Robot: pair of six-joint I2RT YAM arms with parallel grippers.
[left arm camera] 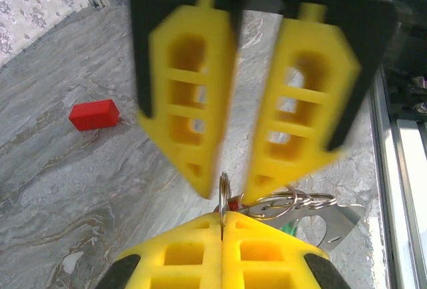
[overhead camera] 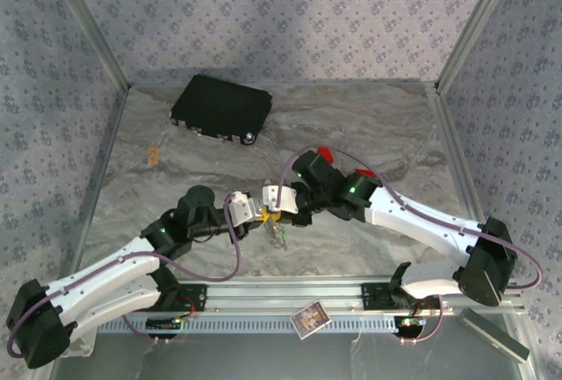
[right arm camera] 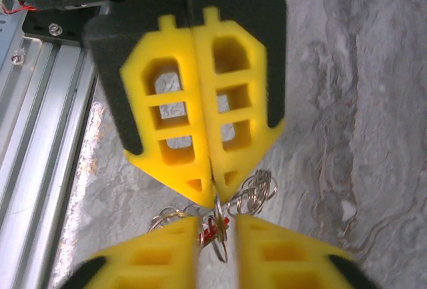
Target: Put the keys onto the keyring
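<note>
Meeting above the middle of the desk (overhead camera: pixel 386 125), the two claws face tip to tip. The left claw (left arm camera: pixel 222 219) is clenched on the keyring (left arm camera: pixel 224 187); the right claw (right arm camera: pixel 217 225) stands parted around it. The keys (left arm camera: pixel 233 204) hang just beside. Open desk lies beyond; the black case (overhead camera: pixel 219 110) and a red block (left arm camera: pixel 94 114) sit well apart.

The keyring (left arm camera: pixel 223 189) is gleaming like polished metal. The bench (left arm camera: pixel 80 189) is looking matt (grey, marble-veined).
</note>
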